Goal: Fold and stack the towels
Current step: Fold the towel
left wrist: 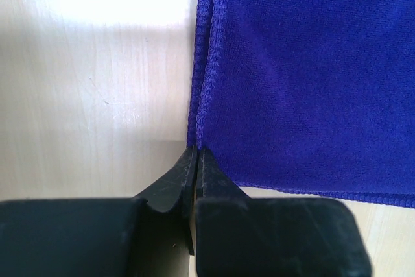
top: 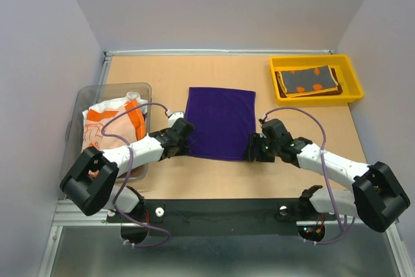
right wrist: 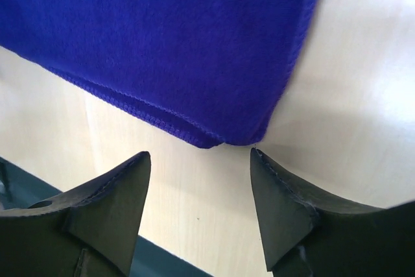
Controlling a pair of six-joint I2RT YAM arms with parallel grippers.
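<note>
A deep purple towel (top: 220, 123) lies folded flat in the middle of the table. My left gripper (top: 182, 137) is at its near-left corner. In the left wrist view the left gripper (left wrist: 196, 149) is shut, pinching the hem of the purple towel (left wrist: 311, 82) at that corner. My right gripper (top: 255, 148) is at the near-right corner. In the right wrist view the right gripper (right wrist: 200, 152) stands open just short of the purple towel (right wrist: 162, 37), with bare table between its fingers. An orange-and-white patterned towel (top: 109, 126) lies bunched in the clear bin. Folded towels (top: 308, 81) lie stacked in the yellow tray.
The clear plastic bin (top: 144, 89) stands at the left, beside my left arm. The yellow tray (top: 351, 77) sits at the far right corner. A black mounting bar (top: 214, 215) runs along the near edge between the arm bases.
</note>
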